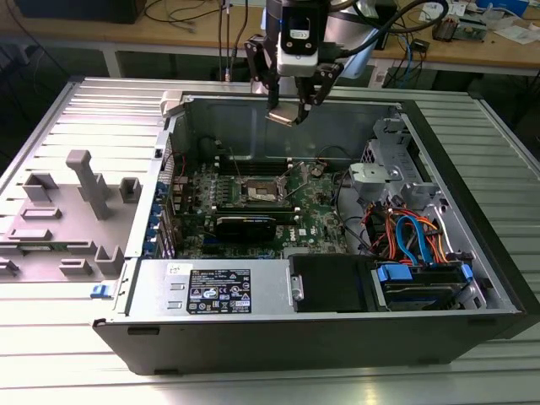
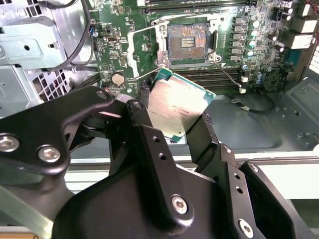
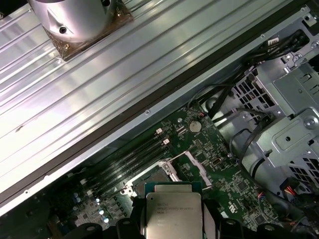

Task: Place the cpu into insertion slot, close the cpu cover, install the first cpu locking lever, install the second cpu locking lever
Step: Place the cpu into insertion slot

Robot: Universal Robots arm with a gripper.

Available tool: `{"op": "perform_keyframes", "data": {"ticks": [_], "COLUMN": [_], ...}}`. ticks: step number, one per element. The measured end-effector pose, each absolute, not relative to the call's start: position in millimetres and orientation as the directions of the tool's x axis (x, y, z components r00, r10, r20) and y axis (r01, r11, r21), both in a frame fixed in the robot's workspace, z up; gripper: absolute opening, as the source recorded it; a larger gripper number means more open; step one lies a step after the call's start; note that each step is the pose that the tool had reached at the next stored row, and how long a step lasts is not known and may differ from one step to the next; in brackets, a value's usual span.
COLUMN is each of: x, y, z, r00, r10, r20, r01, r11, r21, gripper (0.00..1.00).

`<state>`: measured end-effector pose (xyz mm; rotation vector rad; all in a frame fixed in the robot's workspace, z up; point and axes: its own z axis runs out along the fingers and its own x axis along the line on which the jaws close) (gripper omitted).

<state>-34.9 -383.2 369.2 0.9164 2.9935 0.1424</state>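
My gripper (image 1: 291, 103) hangs above the back wall of the open computer case, shut on the cpu (image 1: 283, 116), which is tilted. In both wrist views the two black fingers (image 2: 143, 102) clamp opposite edges of the silver-topped cpu (image 2: 175, 107) (image 3: 173, 214). Below on the green board lies the insertion slot (image 1: 260, 191) (image 2: 188, 42), uncovered, with its dark contact field showing. The cpu cover (image 2: 130, 50) (image 3: 193, 167) is swung open beside the slot. The cpu is well above the slot and apart from it.
The case walls (image 1: 278, 126) ring the board. Black memory slots (image 2: 219, 77) run beside the socket. A black card (image 1: 246, 226), a power supply (image 1: 219, 291) and a drive cage with blue and orange cables (image 1: 413, 240) fill the near side. A grey fixture (image 1: 67, 211) lies at the exterior view's left.
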Motion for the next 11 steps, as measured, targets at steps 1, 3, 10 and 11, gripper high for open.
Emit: {"op": "perform_keyframes", "data": {"ticks": [1,3,10,11], "x": [-34.9,-34.9,-34.9,-34.9], "y": [-383.2,-383.2,-383.3,-383.3], "z": [369.1,369.1,369.0,369.0], "r00": [-0.825,-0.816,-0.804,-0.804], "r10": [0.565,0.577,0.595,0.595], "r20": [0.019,0.019,0.019,0.019], "r01": [0.564,0.576,0.594,0.594], "r11": [0.821,0.812,0.799,0.799], "r21": [0.089,0.089,0.089,0.089], "gripper": [0.55,0.55,0.55,0.55]}}
